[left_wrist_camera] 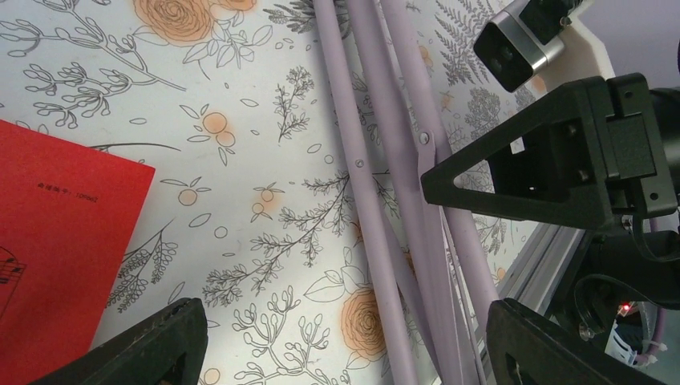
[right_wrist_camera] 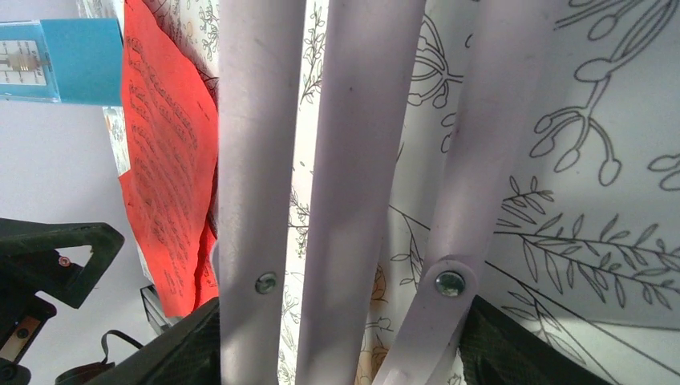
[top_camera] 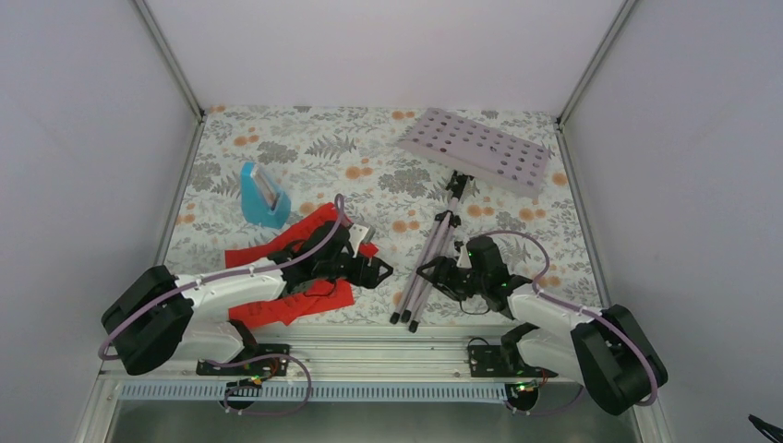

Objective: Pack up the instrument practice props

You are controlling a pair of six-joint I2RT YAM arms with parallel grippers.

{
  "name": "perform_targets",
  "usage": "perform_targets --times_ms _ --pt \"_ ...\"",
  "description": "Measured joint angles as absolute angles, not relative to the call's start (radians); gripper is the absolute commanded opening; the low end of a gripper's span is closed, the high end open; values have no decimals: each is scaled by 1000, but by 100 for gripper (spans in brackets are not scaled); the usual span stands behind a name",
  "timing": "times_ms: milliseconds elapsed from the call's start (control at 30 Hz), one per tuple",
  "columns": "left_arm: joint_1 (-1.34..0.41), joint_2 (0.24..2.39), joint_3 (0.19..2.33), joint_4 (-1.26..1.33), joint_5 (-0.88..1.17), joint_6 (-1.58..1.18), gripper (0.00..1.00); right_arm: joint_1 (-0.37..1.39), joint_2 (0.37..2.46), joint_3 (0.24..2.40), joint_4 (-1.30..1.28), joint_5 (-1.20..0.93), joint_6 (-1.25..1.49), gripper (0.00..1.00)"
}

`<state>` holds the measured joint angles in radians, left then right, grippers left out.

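Lilac legs of the folded tripod music stand (top_camera: pixel 427 261) are straddled by the right gripper (top_camera: pixel 443 273), though a firm clamp cannot be confirmed. The left gripper (top_camera: pixel 373 266) is held wide open and empty just beside the red sheet-music pages (top_camera: pixel 309 305), with the blue metronome (top_camera: pixel 263 196) standing behind them.

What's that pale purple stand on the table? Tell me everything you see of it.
The music stand is pale lilac, plastic-looking. It lies on the flowered table, right side. Its flat desk, pierced with holes, is at the far end; its legs are folded together, pointing toward the arms. The right gripper straddles them; whether it grips is unclear.
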<state>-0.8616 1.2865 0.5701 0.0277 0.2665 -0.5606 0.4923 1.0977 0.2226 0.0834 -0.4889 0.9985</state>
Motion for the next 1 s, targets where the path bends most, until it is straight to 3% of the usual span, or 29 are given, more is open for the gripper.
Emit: perform_targets --times_ms 333,467,667,900,1000 --pt "-853 1270 570 26 258 -560 87 497 1124 214 136 -485 1000 45" --pt "-850 1263 570 25 252 -560 87 497 1125 212 142 -484 1007 46" --pt "-839 1252 570 24 239 -558 88 497 1109 207 149 -471 999 82" --pt "-814 1224 603 -27 210 -505 93 497 1026 308 0 -377 894 99" --pt "-769 1226 677 -56 199 -458 94 497 1013 458 -96 -294 799 100"
